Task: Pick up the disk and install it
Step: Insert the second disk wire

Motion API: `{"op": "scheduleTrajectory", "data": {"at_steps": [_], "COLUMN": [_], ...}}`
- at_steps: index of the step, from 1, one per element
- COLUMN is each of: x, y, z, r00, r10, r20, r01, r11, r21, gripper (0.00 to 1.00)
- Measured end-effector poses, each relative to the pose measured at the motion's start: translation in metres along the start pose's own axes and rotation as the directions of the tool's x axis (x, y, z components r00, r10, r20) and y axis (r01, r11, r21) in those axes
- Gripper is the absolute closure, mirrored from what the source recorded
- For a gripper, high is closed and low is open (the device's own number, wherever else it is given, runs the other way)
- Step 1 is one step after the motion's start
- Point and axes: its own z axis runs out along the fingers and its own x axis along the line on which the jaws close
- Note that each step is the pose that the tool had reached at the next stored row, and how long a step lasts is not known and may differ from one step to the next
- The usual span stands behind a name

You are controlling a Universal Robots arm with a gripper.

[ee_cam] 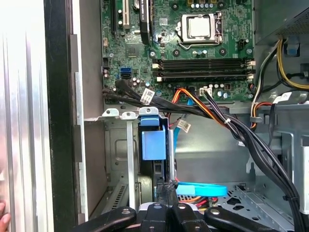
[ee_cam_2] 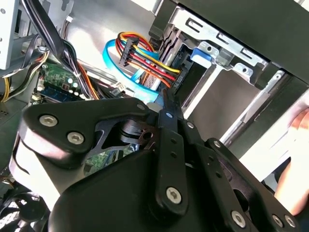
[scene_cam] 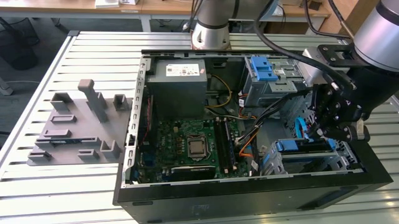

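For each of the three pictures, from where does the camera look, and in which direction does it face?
Exterior view: off the arm and above, looking down into the open computer case on the slatted table; the arm and gripper hang over the drive bay.
First wrist view: on the arm, looking past the gripper at the blue carrier and the motherboard.
Second wrist view: on the arm, behind the gripper's black linkage, facing the cables.
Shared: both wrist views show the gripper's linkage and the drive cage.
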Motion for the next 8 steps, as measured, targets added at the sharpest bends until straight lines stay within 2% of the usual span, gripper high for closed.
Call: {"op": "scheduleTrajectory", "data": {"at_steps": [8], "x": [0.0000], "y": [0.0000], "z": [-0.0031], "r00": [1.0000], "r10": [0.000], "r20": [0.0000], "r01": [0.000], "r11": [1.0000], "r21": [-0.0002], "gripper": [0.89]}}
